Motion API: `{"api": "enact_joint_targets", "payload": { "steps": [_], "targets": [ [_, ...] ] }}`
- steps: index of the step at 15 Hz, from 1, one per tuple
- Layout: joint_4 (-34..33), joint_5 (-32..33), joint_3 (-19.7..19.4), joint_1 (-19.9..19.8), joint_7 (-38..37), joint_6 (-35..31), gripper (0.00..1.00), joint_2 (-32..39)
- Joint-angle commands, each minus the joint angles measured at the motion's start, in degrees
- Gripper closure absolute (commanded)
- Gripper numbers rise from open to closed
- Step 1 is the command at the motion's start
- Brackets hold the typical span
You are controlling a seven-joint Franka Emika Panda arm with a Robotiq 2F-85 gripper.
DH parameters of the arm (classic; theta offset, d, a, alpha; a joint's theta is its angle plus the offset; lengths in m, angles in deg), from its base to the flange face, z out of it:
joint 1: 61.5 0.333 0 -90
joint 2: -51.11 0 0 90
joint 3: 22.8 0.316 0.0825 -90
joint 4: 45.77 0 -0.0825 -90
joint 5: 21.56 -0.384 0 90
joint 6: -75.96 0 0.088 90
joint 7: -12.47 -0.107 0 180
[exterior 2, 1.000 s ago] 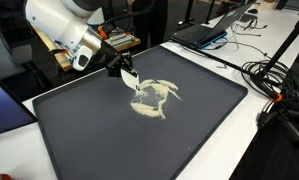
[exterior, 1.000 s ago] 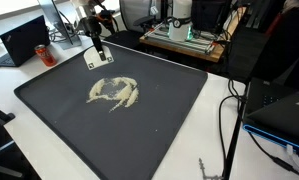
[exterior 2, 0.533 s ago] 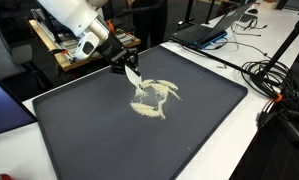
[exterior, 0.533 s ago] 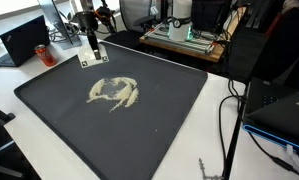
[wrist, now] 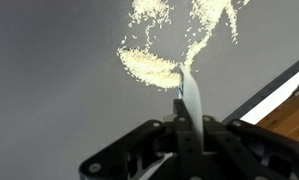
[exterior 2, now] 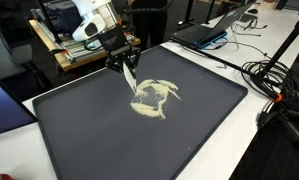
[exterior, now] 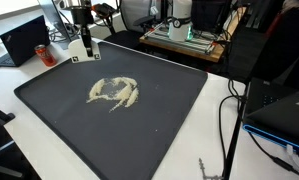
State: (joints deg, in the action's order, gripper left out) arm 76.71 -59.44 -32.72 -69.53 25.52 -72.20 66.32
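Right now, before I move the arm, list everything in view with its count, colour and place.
tray: one, dark grey, covering most of the table
grains: one loose patch, pale beige, on the tray
scraper: one, white, thin, clamped in the fingers, tip clear of the grains
table: one, white, under the tray
laptop: at least one, black, open, on the table past the tray's corner
cables: several, black, on the table beside the tray
arm: one, white, above the tray's edge
fingers: two, black, shut on the scraper
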Motion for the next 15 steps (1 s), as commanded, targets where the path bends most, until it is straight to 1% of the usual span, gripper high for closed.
{"api": "enact_joint_targets", "payload": {
  "steps": [1,2,4,7,9,11,13,15],
  "targets": [
    [2.5,12.6,-0.7,1.4,-10.5,-5.0,0.99,-1.5],
    [2.5,16.0,-0.9,1.6,-14.2,-6.3,0.99,-1.5],
    [2.4,24.0,-2.0,2.6,-20.4,-6.4,0.99,-1.4],
    [1.7,37.7,-4.9,5.0,-29.7,-1.3,0.99,-1.8],
    [1.6,44.2,-5.7,5.9,-33.1,2.6,0.99,-2.6],
    [2.1,47.9,-5.1,5.9,-33.6,6.6,0.99,-4.1],
    [2.9,48.8,-3.5,5.3,-31.1,9.8,0.99,-6.0],
    [4.0,49.5,-2.3,5.1,-29.8,11.2,0.99,-8.0]
  ]
}}
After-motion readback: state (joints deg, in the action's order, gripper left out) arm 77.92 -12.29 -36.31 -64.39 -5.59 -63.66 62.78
